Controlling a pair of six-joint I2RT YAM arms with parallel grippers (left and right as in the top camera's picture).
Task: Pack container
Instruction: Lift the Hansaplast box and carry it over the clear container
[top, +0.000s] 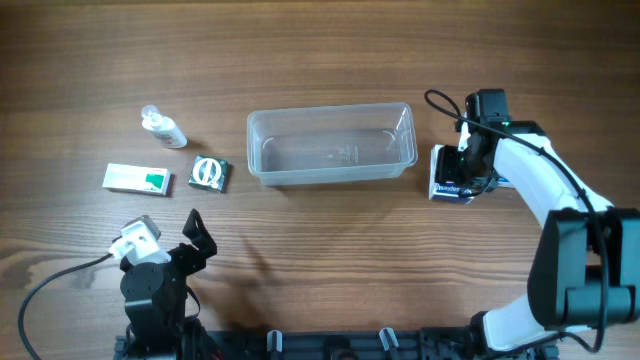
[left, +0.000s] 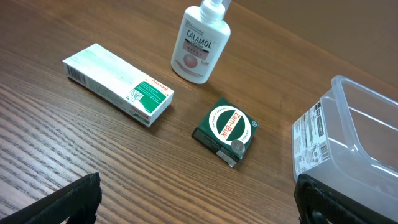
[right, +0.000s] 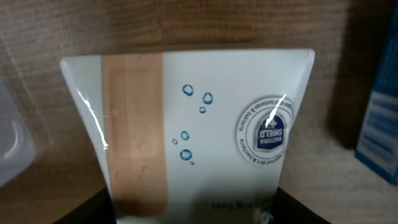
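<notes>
The clear plastic container (top: 330, 112) stands empty at the table's middle; its corner shows in the left wrist view (left: 367, 137) and its edge in the right wrist view (right: 11, 143). My right gripper (top: 466, 168) is just right of the container, shut on a white plaster box (right: 205, 124) with a bandage picture, which it grips by its two sides (top: 450, 180). My left gripper (top: 196, 232) is open and empty near the front left (left: 199, 208).
Left of the container lie a white calamine bottle (top: 165, 130) (left: 200, 46), a white-and-green box (top: 137, 179) (left: 118, 84) and a dark green Zam-Buk box (top: 209, 173) (left: 227, 129). A blue box edge (right: 379, 124) shows right of the plaster box.
</notes>
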